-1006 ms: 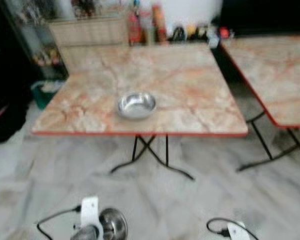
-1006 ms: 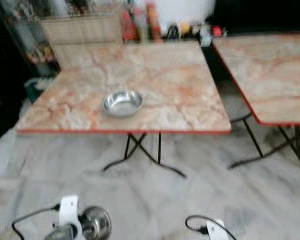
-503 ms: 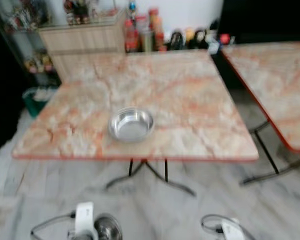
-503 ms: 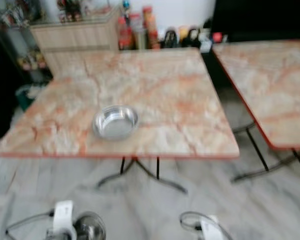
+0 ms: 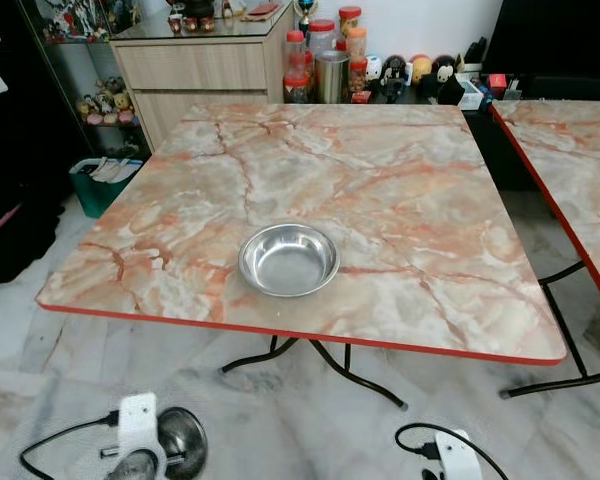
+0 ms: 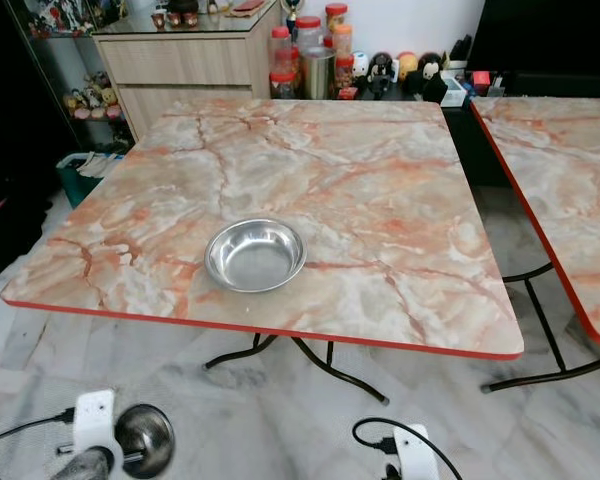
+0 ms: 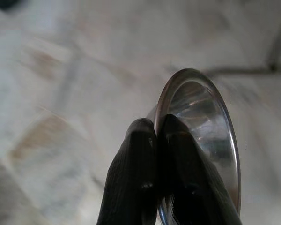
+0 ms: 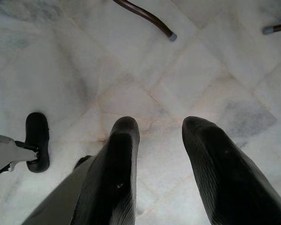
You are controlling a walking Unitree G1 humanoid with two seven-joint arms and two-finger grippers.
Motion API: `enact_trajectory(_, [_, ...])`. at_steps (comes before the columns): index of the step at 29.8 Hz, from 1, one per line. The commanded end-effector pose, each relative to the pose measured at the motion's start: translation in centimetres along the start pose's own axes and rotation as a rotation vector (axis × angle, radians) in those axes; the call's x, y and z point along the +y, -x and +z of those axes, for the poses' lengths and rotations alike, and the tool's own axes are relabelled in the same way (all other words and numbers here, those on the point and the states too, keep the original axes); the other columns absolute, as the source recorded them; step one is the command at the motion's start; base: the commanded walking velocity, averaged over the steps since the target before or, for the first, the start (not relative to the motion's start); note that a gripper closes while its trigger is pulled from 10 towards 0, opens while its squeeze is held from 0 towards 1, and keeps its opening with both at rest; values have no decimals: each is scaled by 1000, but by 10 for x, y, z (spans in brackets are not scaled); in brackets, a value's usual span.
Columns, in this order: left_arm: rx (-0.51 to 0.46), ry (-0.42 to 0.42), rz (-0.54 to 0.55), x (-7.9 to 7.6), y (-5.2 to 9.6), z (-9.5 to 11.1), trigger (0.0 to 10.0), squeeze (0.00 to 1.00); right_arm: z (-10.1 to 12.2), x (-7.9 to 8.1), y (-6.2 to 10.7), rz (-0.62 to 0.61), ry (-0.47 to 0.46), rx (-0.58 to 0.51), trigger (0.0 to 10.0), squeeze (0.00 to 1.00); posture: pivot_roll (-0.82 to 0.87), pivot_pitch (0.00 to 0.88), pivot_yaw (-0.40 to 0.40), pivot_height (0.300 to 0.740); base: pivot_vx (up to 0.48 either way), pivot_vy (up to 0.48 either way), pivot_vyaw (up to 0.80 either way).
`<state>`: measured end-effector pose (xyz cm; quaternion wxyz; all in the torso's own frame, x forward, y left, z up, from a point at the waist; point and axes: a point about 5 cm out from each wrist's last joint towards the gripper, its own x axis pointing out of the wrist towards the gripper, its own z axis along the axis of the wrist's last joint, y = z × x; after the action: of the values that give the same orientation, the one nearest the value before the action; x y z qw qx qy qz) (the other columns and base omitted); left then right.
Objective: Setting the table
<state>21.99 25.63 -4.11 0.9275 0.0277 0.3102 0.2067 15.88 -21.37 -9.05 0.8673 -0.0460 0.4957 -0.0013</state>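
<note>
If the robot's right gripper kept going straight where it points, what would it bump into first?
Probably the marble floor. The open right gripper points down at bare tiles, with nothing visibly between, though depth is hard to judge.

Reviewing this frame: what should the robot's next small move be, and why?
Probably raise the left gripper, shut on the steel bowl it holds just below table height, toward the bare marble table beside the bowl already set there. The right gripper hangs open.

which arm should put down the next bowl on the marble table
Left. Its claw is pinching the rim of a shiny steel bowl, below the orange-veined marble table. The right claw hangs open, holding nothing.
</note>
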Motion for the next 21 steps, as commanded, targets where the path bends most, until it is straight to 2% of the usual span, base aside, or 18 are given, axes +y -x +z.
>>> enact_trajectory(1, [-100, 4, 132, 16, -6, 24, 10000, 0, 2, 2, -1, 10, 0, -4, 10000, 0, 52, 0, 30, 740, 0, 0, 0])
enact_trajectory(3, [-244, -8, 362, 45, -8, 60, 10000, 0, 3, 2, -1, 12, 6, -4, 10000, 0, 53, 0, 30, 740, 0, 0, 0])
enact_trajectory(4, [-256, -7, 374, 47, -8, 63, 10000, 0, 3, 2, -1, 12, 6, -4, 10000, 0, 53, 0, 30, 740, 0, 0, 0])
enact_trajectory(5, [-311, -20, 431, 53, -7, 77, 10000, 0, 3, 2, -1, 13, 7, -5, 10000, 0, 52, 0, 29, 740, 0, 0, 0])
enact_trajectory(9, [-432, -43, 565, 66, -4, 106, 10000, 0, 4, 2, -1, 12, 6, -5, 10000, 0, 53, 0, 29, 740, 0, 0, 0])
enact_trajectory(10, [-472, -44, 608, 70, -2, 116, 10000, 0, 4, 2, -1, 12, 6, -5, 10000, 0, 50, 0, 27, 740, 0, 0, 0])
enact_trajectory(11, [-547, -62, 677, 76, 2, 137, 10000, 0, 4, 2, -1, 11, 6, -5, 10000, 0, 50, 0, 27, 740, 0, 0, 0])
enact_trajectory(12, [-573, -70, 694, 78, 4, 143, 10000, 0, 4, 2, -1, 11, 6, -4, 10000, 0, 50, 0, 27, 740, 0, 0, 0])
enact_trajectory(14, [-692, -114, 710, 77, 11, 169, 10000, 0, 4, 2, -1, 12, 6, -4, 10000, 0, 50, 0, 27, 740, 0, 0, 0])
enact_trajectory(15, [-792, -136, 723, 75, 18, 191, 10000, 0, 4, 1, -1, 12, 6, -5, 10000, 0, 50, 0, 22, 740, 0, 0, 0])
enact_trajectory(18, [-944, -209, 730, 65, 31, 224, 10000, 0, 4, 1, -1, 13, 6, -5, 10000, 0, 56, 0, 20, 740, 0, 0, 0])
enact_trajectory(19, [-944, -209, 730, 65, 31, 224, 10000, 0, 4, 1, -1, 13, 6, -5, 10000, 0, 56, 0, 20, 740, 0, 0, 0])
enact_trajectory(20, [-1055, -249, 692, 51, 42, 247, 10000, 0, 4, 1, -1, 14, 7, -5, 10000, 0, 56, 0, 20, 740, 0, 0, 0])
enact_trajectory(21, [-1080, -242, 655, 44, 45, 254, 10000, 0, 4, 1, -1, 15, 8, -5, 10000, 0, 56, 0, 20, 740, 0, 0, 0])
